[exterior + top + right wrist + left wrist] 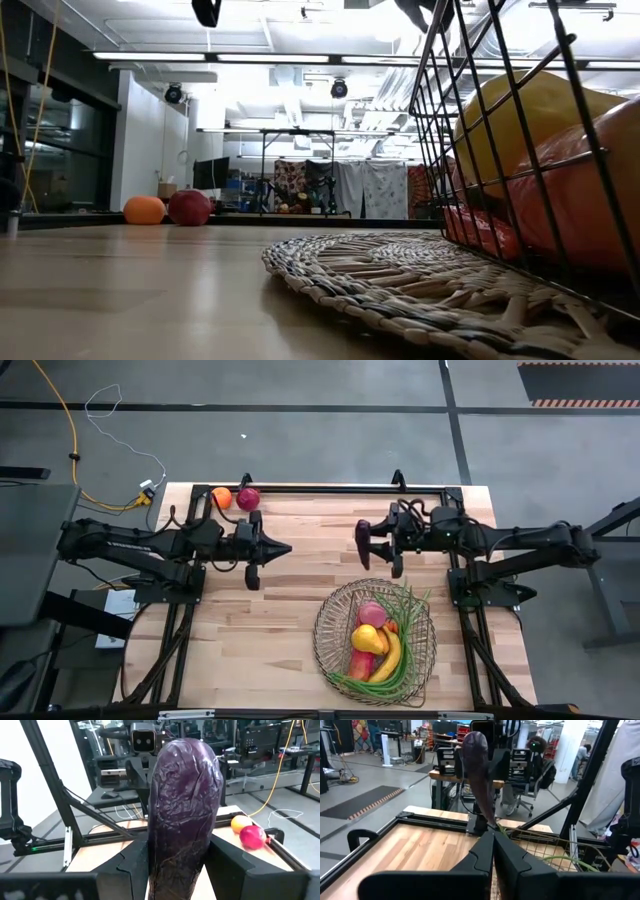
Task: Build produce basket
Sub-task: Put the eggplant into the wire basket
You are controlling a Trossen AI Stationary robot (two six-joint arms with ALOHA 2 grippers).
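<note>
A purple eggplant [182,805] [362,531] is up in the air over the table's middle, just beyond the basket's far rim, with my right gripper [364,542] shut on it. Facing it from the left, my left gripper [286,547] [494,851] is shut on nothing, and its view shows the eggplant [478,770] standing tilted. The wire basket [325,622] sits at the near right with a peach [372,612], pear [366,638], banana [390,656] and green beans [408,628] inside. An orange [221,497] and a dark red apple [248,498] rest on the table's far left. My right gripper pinches the eggplant's body [165,855] between its two fingers [132,857], one on each side. The fingers reach in level from the table's right and lie across it. The eggplant stands roughly upright, a little tilted, lifted clear of table and basket.
A black frame rail [330,490] runs along the table's far edge and down both sides. Bare wood lies between the two grippers and left of the basket. In the low view, a woven mat [400,275] shows under the basket wall [500,120].
</note>
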